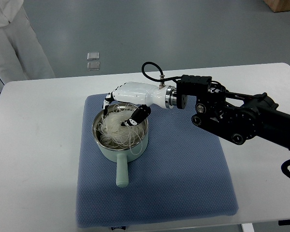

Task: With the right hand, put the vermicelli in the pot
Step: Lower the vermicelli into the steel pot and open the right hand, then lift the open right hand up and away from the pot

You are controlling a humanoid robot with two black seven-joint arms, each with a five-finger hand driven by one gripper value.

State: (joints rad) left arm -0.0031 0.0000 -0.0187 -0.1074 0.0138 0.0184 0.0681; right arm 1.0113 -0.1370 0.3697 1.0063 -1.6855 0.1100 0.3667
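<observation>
Nearest you, blue mat (pixel 183 183) is carrying the pot (pixel 120 145) on the worktop (pixel 34 159). Vermicelli (pixel 117 129) is lying inside, some strands draping the rim. Right hand (pixel 128 104) is hovering over it, fingers (pixel 139 115) curling among strands; lifting could drag noodles out or tip the pot.

Vermicelli (pixel 117 129) in pot (pixel 120 153) on mat (pixel 183 169) on table (pixel 34 169), right hand (pixel 128 104) above.
</observation>
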